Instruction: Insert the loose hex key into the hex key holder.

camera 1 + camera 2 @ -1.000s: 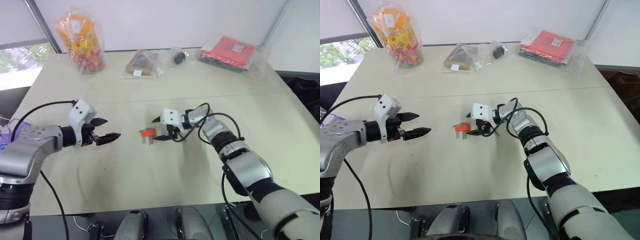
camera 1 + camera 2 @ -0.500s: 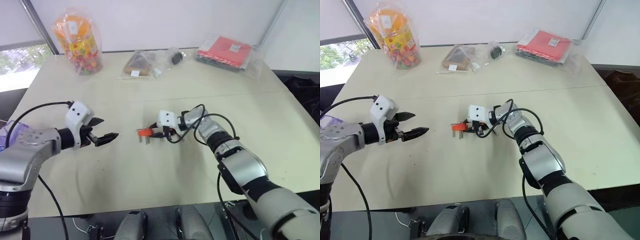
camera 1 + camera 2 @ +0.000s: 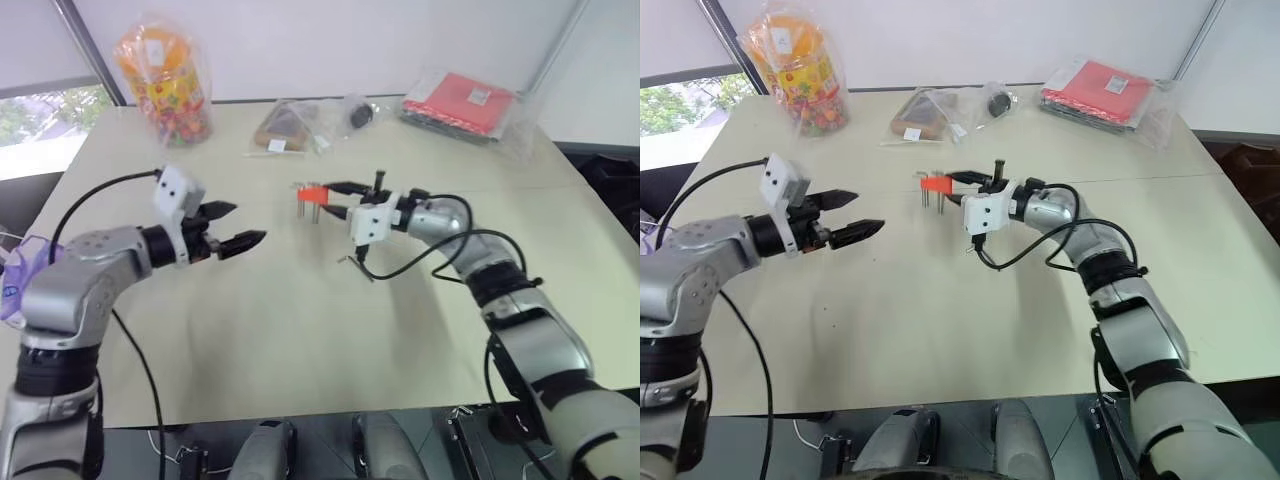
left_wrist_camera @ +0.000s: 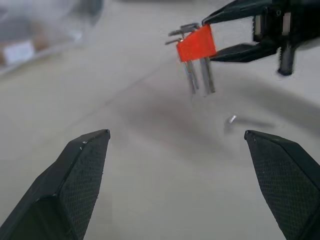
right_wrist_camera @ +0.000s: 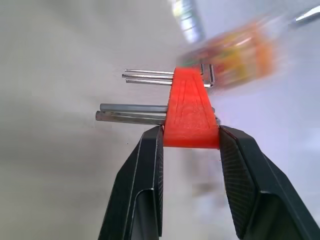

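Two grippers are in play. The right gripper (image 3: 328,194) is closed on the holder (image 5: 191,117), pinched across the orange-red block and held clear of the table (image 3: 300,330), key shafts hanging down. The left gripper (image 3: 247,223) is spread wide and empty, aimed at the holder from a short way off.

One loose key (image 4: 245,122) is taken to be the thin dark rod lying on the table under and just beyond the right gripper; it is small, so the ID is tentative. It is gripped by neither.

Step judged: holder picked up, loose key not yet picked. Next move calls for the left gripper to be brought to the holder, then closed on it beside the right gripper for a handover.

Count: one holder, at least five keys seated in it, one loose key. Four bagged items sit well beyond both grippers at the far edge: sweets (image 3: 165,75), brown packet (image 3: 285,127), small dark item (image 3: 358,115), red packet (image 3: 462,100).
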